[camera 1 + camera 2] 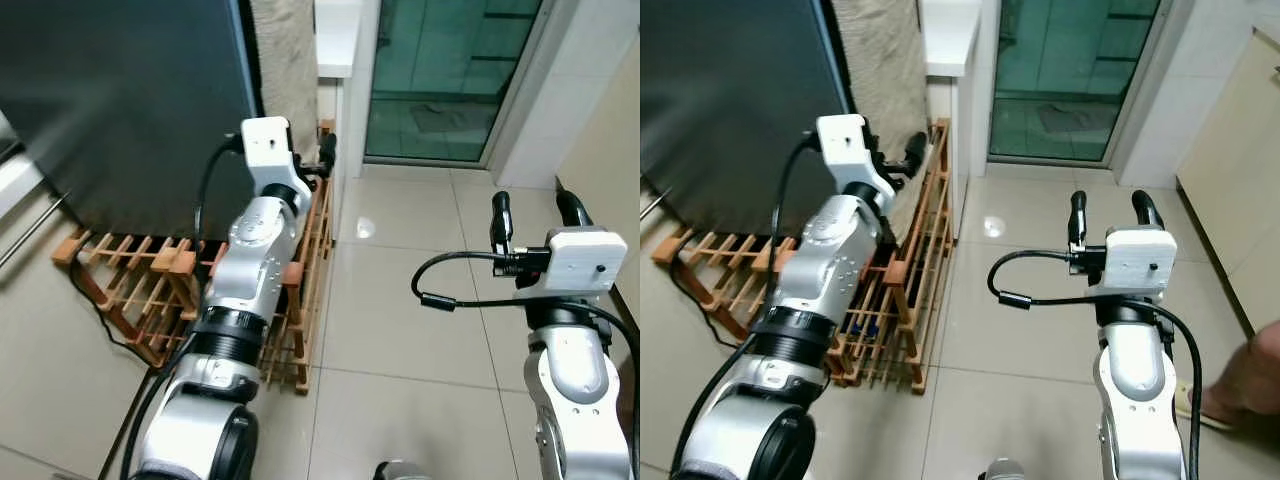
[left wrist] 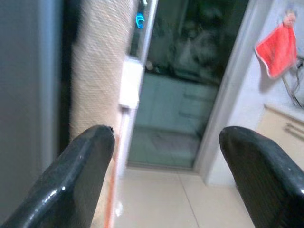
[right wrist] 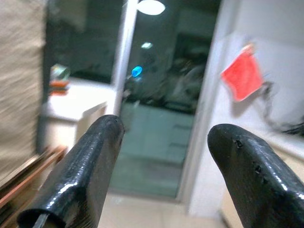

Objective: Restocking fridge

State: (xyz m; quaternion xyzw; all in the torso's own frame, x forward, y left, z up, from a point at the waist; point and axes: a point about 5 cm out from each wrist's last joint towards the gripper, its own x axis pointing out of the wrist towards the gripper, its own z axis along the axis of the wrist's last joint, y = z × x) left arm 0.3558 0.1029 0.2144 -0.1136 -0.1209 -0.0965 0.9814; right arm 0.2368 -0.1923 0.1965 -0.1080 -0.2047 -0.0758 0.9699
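The fridge (image 1: 120,100) is a tall dark grey box at the left, with its door closed. My left gripper (image 1: 326,152) is raised beside the fridge's right edge, close to a beige woven panel (image 1: 285,60). In the left wrist view its two black fingers (image 2: 85,166) stand wide apart with nothing between them. My right gripper (image 1: 536,212) is held up over the tiled floor at the right. It is open and empty, and its fingers (image 3: 85,166) are spread in the right wrist view. No item for stocking is in sight.
A low wooden slatted rack (image 1: 130,280) lies on the floor under my left arm, with a black cable beside it. A glass sliding door (image 1: 430,80) is ahead. A red cloth (image 2: 278,42) hangs on the right wall. A person's foot (image 1: 1250,385) is at the right.
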